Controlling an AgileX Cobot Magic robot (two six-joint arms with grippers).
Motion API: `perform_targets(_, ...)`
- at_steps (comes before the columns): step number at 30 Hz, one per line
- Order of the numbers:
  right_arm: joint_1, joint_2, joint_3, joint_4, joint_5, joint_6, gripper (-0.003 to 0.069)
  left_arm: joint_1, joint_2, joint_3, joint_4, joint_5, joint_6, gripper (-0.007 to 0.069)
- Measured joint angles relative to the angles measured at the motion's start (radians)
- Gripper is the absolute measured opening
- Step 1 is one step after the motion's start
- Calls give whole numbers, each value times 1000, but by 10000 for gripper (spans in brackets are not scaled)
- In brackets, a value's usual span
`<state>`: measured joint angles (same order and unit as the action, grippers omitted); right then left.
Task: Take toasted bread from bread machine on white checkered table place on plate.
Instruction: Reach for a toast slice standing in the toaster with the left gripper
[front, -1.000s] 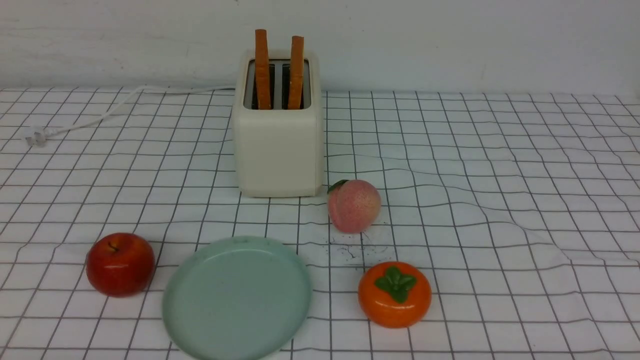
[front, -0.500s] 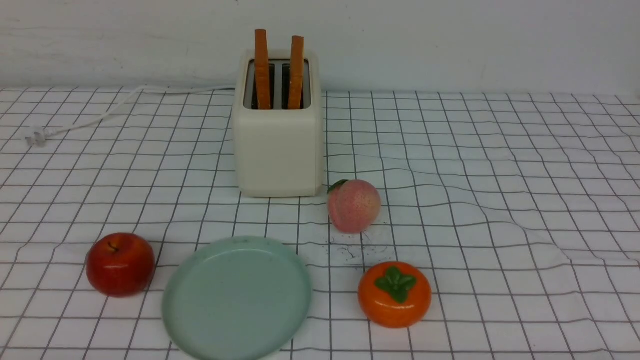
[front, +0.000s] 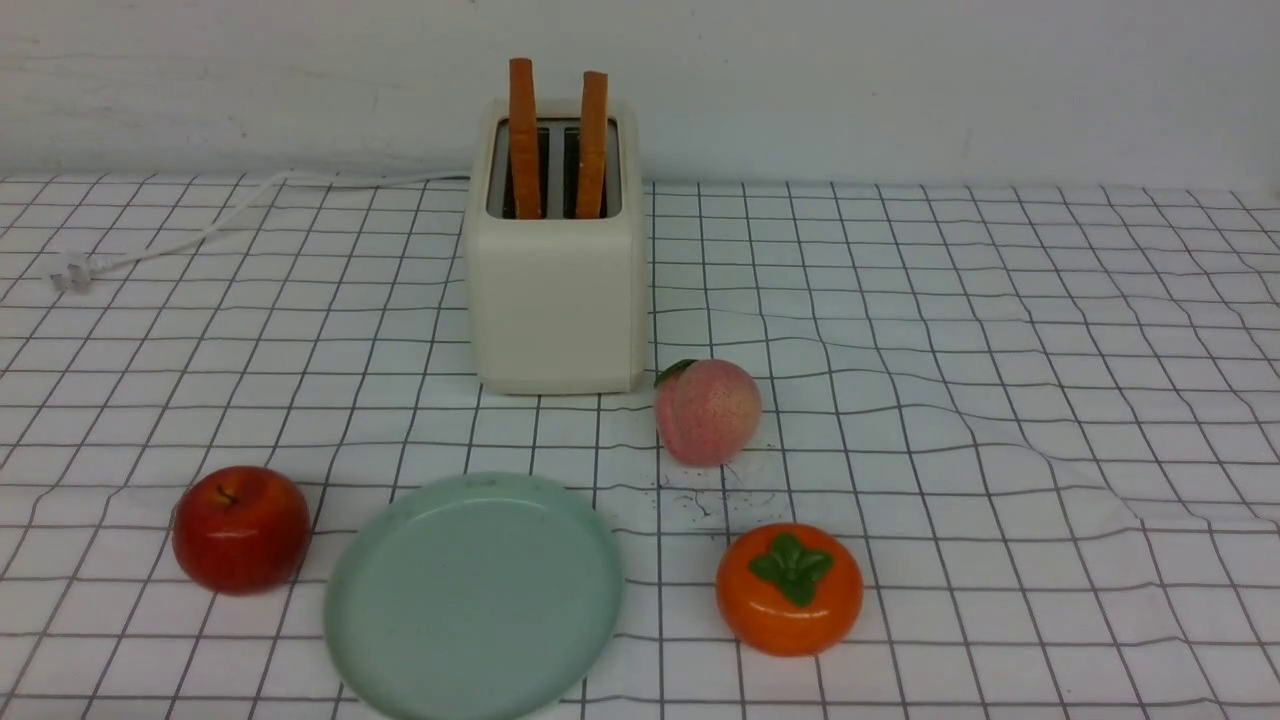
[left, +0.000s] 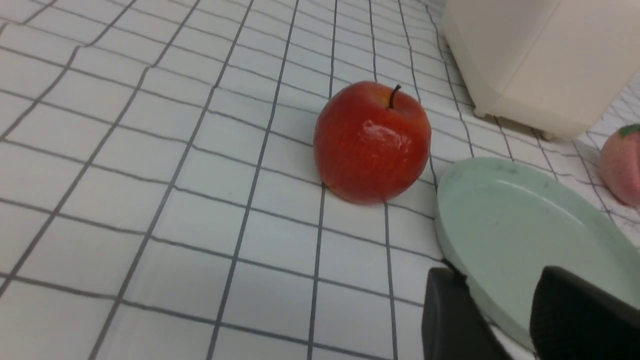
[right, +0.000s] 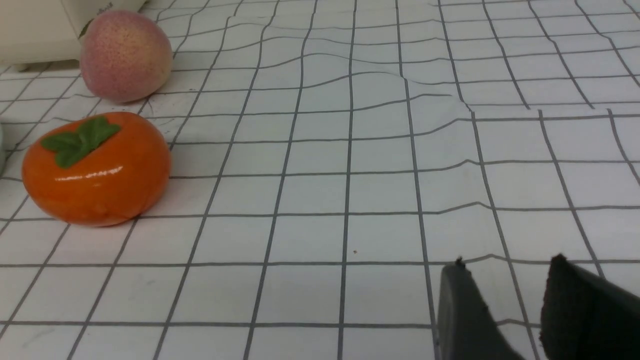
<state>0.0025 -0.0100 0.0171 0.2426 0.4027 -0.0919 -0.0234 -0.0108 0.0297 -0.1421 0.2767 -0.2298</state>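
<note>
The left jaws stand apart with nothing between them, and the edge of the mint-green plate (left: 500, 225) shows just behind them. The right jaws stand apart too, empty, above the white checkered worktop (right: 350, 190), which is slightly wrinkled with a thin dark grid. Behind is a plain white wall (front: 900, 80). 2 toast slices (front: 523, 140), orange-brown at the crust, stand upright in the cream toaster (front: 557, 300) behind the plate.

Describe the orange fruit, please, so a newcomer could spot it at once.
Find the cream toaster on the checkered table, then the mint-green plate before it. The orange fruit sits right of that plate, nearer than the peach. Unlike peach and red apple, it is squat with a green leafy cap.
</note>
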Motion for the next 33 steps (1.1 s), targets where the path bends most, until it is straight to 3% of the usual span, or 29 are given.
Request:
perform_targets(9, 0, 0, 0, 0, 0, 0, 241, 0, 0, 0, -75, -211, 0, 237)
perform_targets(13, 0, 0, 0, -4, -1, 0, 241, 0, 0, 0, -172, -291, 0, 237)
perform_targets(17, 0, 0, 1, 1, -26, 0, 241, 0, 0, 0, -347, -359, -1, 237)
perform_targets(20, 0, 0, 9, 91, -74, 40, 241, 0, 0, 0, -457, -381, -1, 237)
perform_targets(25, 0, 0, 9, 369, -235, 122, 241, 0, 0, 0, -635, -391, -1, 233)
perform_targets(28, 0, 0, 9, 467, -301, 127, 235, 0, 0, -10, -647, -366, 5, 204)
perform_targets(33, 28, 37, -139, 529, -171, 2, 152, 0, 18, -157, -605, -262, 127, 4)
